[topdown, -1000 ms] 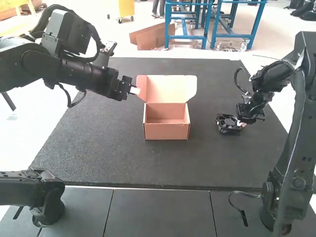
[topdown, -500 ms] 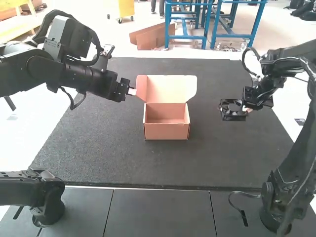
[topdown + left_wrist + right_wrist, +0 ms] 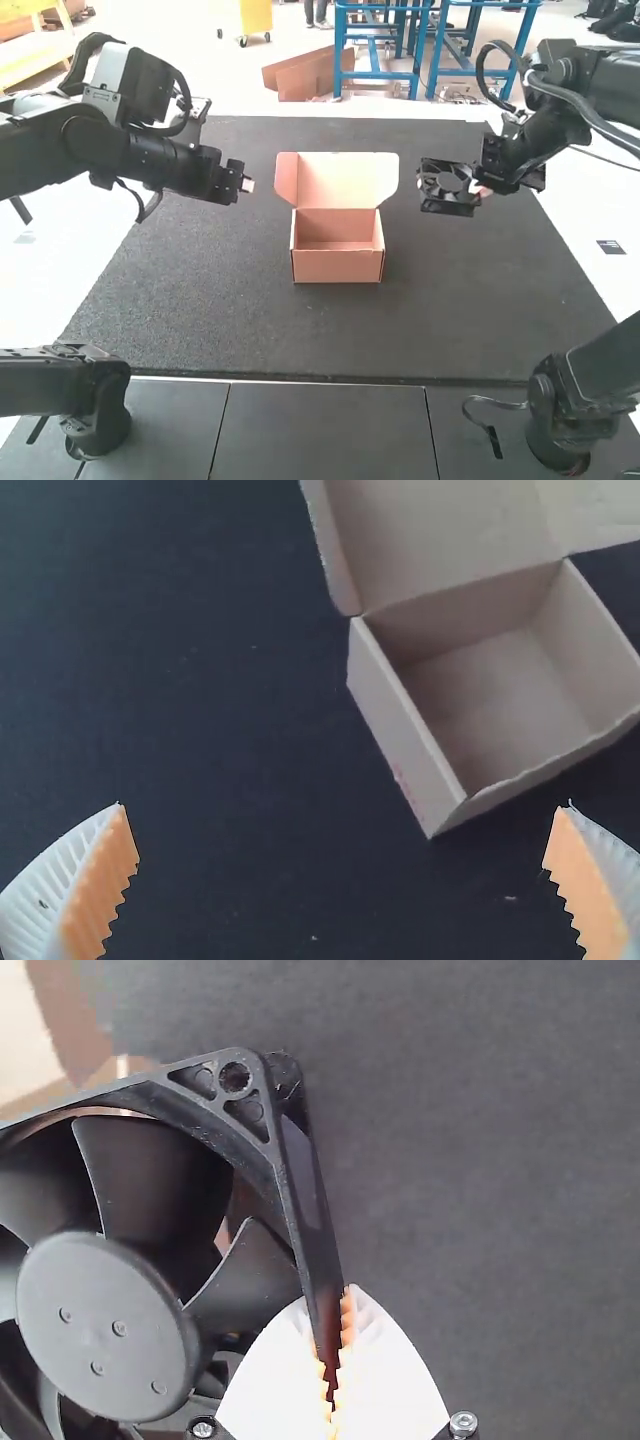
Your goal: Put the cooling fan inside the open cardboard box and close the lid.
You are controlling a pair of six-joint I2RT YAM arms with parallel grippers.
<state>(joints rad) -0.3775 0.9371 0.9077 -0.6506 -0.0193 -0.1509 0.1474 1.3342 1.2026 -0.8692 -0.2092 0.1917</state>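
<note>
A brown cardboard box [image 3: 337, 243] stands open in the middle of the black mat, its lid [image 3: 338, 180] upright at the back. The black cooling fan [image 3: 446, 188] hangs in the air to the right of the lid, above the mat. My right gripper [image 3: 482, 188] is shut on the fan's frame [image 3: 305, 1230], pinching one side bar between its pads. My left gripper [image 3: 243, 186] hovers left of the box, a little apart from the lid's edge. In the left wrist view its fingers [image 3: 90, 880] stand wide open with the empty box [image 3: 480, 690] ahead of them.
The black mat [image 3: 200, 290] covers most of the table, with bare room in front of and on both sides of the box. Both arm bases sit at the near edge.
My right gripper has lifted the fan off the mat and carried it up and left toward the box. My left gripper has drawn back leftward from the lid's edge.
</note>
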